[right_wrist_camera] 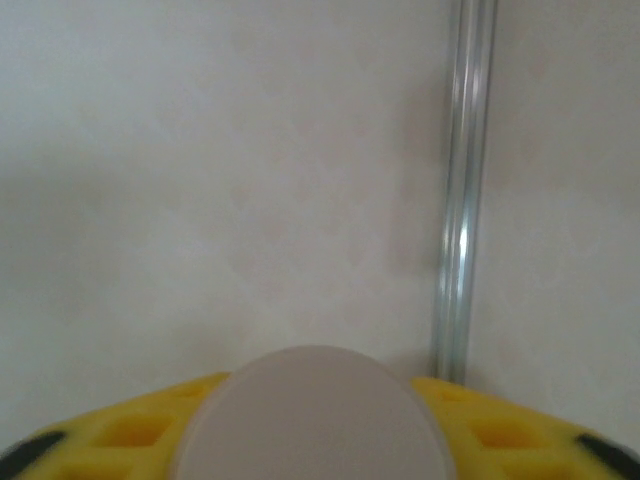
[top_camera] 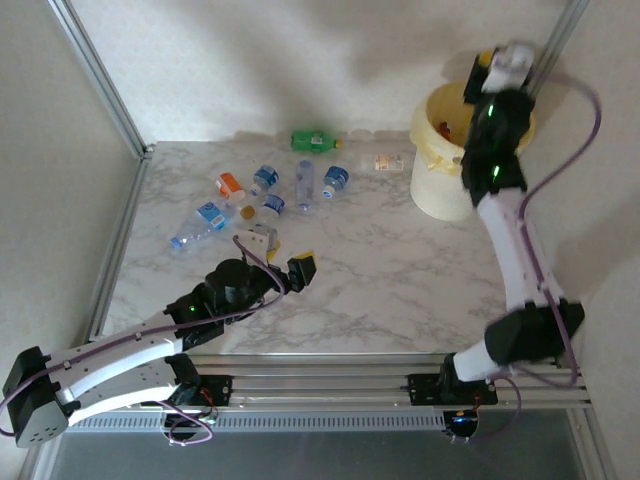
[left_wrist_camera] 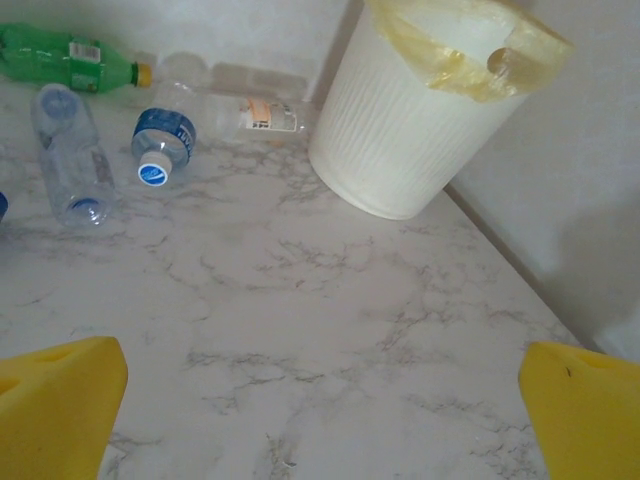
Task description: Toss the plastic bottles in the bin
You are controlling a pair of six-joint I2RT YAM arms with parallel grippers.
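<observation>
Several plastic bottles lie on the marble table at the back left: a green one [top_camera: 317, 140] [left_wrist_camera: 70, 58], blue-labelled ones [top_camera: 334, 180] [left_wrist_camera: 162, 145], an orange-labelled one [top_camera: 230, 186] and a crushed clear one [top_camera: 388, 161] [left_wrist_camera: 255, 110]. The cream bin [top_camera: 438, 185] [left_wrist_camera: 390, 140] with its yellow bag stands at the back right. My left gripper [top_camera: 283, 255] [left_wrist_camera: 320, 410] hangs open and empty over bare table near the front. My right gripper [top_camera: 500, 68] [right_wrist_camera: 315, 430] is raised over the bin; the pale round end of a bottle [right_wrist_camera: 315, 420] sits between its yellow fingers [right_wrist_camera: 520, 430].
A metal frame post [right_wrist_camera: 462, 190] runs up the wall just behind the bin. Frame rails [top_camera: 100, 90] edge the table on the left. Open marble surface [top_camera: 400, 270] stretches between the bottle cluster, the bin and the arm bases.
</observation>
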